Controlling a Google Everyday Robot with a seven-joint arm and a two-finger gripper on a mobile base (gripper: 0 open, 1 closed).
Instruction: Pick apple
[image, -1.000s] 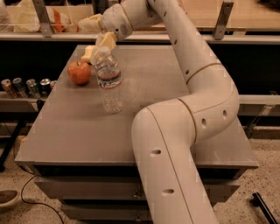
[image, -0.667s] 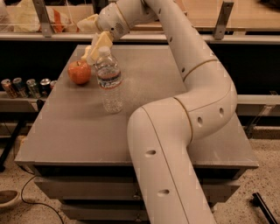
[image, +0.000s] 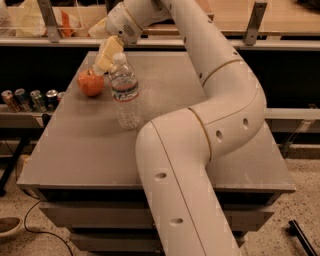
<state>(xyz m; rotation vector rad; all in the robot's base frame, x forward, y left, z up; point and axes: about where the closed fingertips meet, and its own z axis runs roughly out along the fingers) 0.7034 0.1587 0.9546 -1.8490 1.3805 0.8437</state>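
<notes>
The apple (image: 90, 83) is round and red-orange and sits on the grey table (image: 200, 115) near its far left corner. A clear water bottle (image: 125, 92) with a white cap stands upright just right of the apple, taller than it. My gripper (image: 98, 46) hangs above and slightly right of the apple, at the far end of the white arm (image: 210, 100). It is open and empty. Its lower pale yellow finger (image: 108, 53) points down towards the apple's top right, between apple and bottle cap. It does not touch the apple.
Several drink cans (image: 30, 99) stand on a lower shelf left of the table. A counter with a metal rail (image: 50, 20) and packaged goods runs behind the table. The arm's lower link (image: 180, 200) covers the table's front middle. A cable lies on the floor at bottom left.
The gripper has shifted a little left and down, closer to the apple. The apple and the bottle have not moved.
</notes>
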